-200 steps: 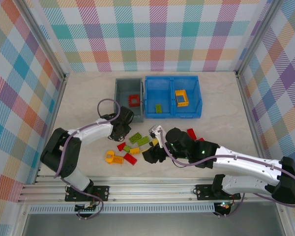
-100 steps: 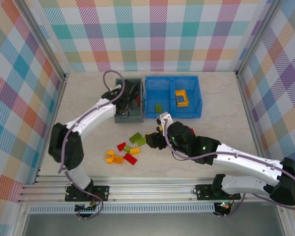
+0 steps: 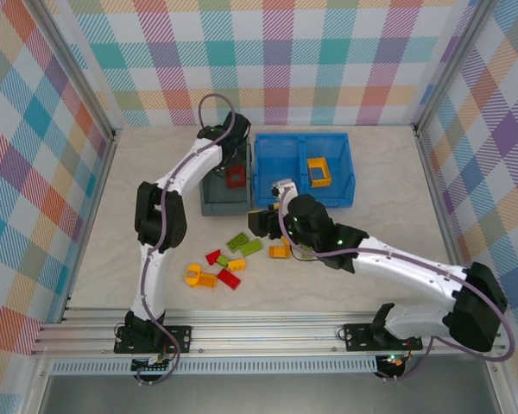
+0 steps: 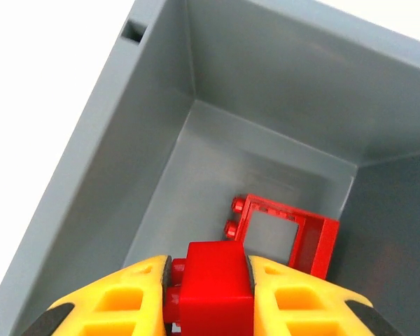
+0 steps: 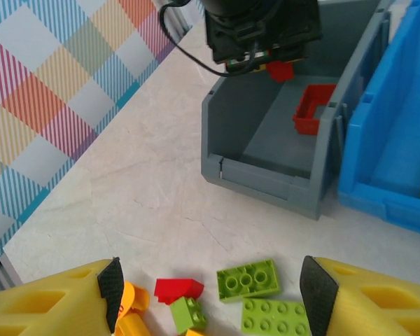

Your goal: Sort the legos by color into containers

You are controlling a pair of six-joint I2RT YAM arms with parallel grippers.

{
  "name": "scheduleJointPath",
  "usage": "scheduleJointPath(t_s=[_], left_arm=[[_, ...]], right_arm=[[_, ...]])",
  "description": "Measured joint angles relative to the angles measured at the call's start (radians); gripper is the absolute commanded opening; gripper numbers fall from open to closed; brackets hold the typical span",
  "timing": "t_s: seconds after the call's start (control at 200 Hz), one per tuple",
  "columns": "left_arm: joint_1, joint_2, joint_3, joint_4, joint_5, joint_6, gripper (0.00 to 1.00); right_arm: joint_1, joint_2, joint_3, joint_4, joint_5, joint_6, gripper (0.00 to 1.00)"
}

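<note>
One red brick (image 4: 211, 290): you have it clamped in the left gripper (image 4: 208, 280), studs facing one finger, over the grey bin (image 4: 126, 175).
Red frame (image 4: 287, 238): just ahead, on the bin floor.
Right gripper (image 5: 210, 297): jaws apart, green bricks (image 5: 248, 278) below.

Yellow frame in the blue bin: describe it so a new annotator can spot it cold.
Find the blue bin at the far side of the table, right of the grey bin. In its right-hand compartment lies one yellow-orange frame, alone there. It is an open rectangle like the red frame in the grey bin, but differs in colour and bin.
</note>
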Motion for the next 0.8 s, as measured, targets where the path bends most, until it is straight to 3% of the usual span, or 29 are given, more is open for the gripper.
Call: scheduleJointPath(t_s=[0.255, 0.43, 0.505, 0.8], left_arm=[[0.001, 0.119, 0.149, -0.055, -0.041, 0.053, 0.27], [0.001, 0.143, 0.156, -0.077, -0.055, 0.069, 0.46], [0.002, 0.143, 0.157, -0.079, -0.055, 0.080, 0.49], [0.001, 0.101, 0.154, -0.080, -0.020, 0.084, 0.50]], right_arm=[[0.000, 0.108, 0.094, 0.098, -0.090, 0.017, 0.71], [0.000, 0.108, 0.094, 0.108, -0.116, 0.035, 0.72], [0.000, 0.105, 0.088, 0.108, -0.121, 0.039, 0.72], [0.000, -0.010, 0.003, 0.074, -0.105, 0.037, 0.71]])
